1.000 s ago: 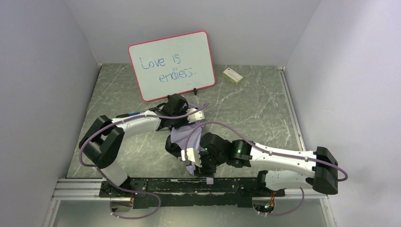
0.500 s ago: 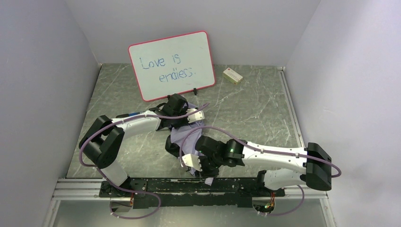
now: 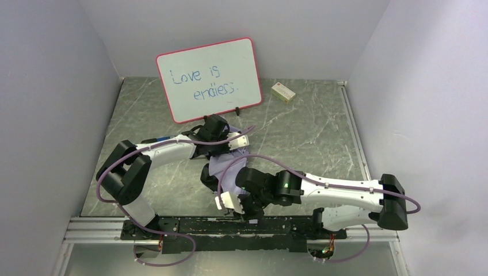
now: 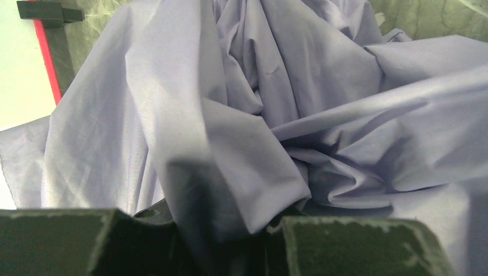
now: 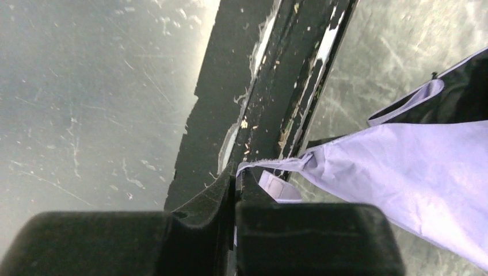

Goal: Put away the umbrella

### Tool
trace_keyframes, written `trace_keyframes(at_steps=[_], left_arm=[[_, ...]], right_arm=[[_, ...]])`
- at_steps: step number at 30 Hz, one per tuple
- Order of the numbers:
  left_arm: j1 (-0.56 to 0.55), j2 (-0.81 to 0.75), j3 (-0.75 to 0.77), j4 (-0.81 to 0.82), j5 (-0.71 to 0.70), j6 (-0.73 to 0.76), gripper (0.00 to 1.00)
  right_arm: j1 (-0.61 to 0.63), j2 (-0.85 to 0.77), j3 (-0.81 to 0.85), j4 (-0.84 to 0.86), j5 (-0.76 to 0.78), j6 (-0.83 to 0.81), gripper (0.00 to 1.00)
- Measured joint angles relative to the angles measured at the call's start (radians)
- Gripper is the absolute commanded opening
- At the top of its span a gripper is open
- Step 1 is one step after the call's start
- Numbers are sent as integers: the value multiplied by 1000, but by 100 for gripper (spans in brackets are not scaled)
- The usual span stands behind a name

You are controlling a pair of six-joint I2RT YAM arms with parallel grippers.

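**Both tools on the cloth, umbrella mid-surface by the front rail**

Your umbrella [image 3: 225, 171] lies crumpled in the middle of the surface [image 3: 311, 138], nearer the front rail [image 3: 282, 225] than the back.

Room check: grey walls [image 3: 57, 115] box the surface in on the left, right and back. The whiteboard [image 3: 210, 77] leans at the back, just behind the left arm [image 3: 167, 150] at its wrist. A small box [image 3: 283, 92] sits back right, well apart from the cloth. You've got open marble-patterned stone across the right half. There's a narrower open strip on the left, beside the arm's elbow.

Left tool [image 4: 221, 230]: it's closed down on a thick fold of lavender cloth at the umbrella's far end. The fold runs down between the two dark fingers and fills the gap.

Right tool [image 5: 236, 172]: the fingers are pressed together, pinching a pointed corner of the cloth at the near end. That puts it right over the black rail with its chipped paint.

On material, the fabric is thin and matte. It bunches into deep, soft creases around the left tool and pulls into a flatter, tauter sheet toward the right one. A black edge shows under the lavender. You can't make out the shaft or handle from these views.
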State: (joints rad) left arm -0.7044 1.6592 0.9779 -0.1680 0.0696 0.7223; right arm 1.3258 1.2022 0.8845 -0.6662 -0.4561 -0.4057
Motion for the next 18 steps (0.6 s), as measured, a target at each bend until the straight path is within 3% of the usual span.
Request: trace_keyframes(at_steps=[9,18], left_arm=[[-11,0,0,-2,1,0,7],[-12,0,0,-2,0,0,6]], right_arm=[[57,-6,159,-117,80,35,0],[111,120,409,-422,299,12,0]])
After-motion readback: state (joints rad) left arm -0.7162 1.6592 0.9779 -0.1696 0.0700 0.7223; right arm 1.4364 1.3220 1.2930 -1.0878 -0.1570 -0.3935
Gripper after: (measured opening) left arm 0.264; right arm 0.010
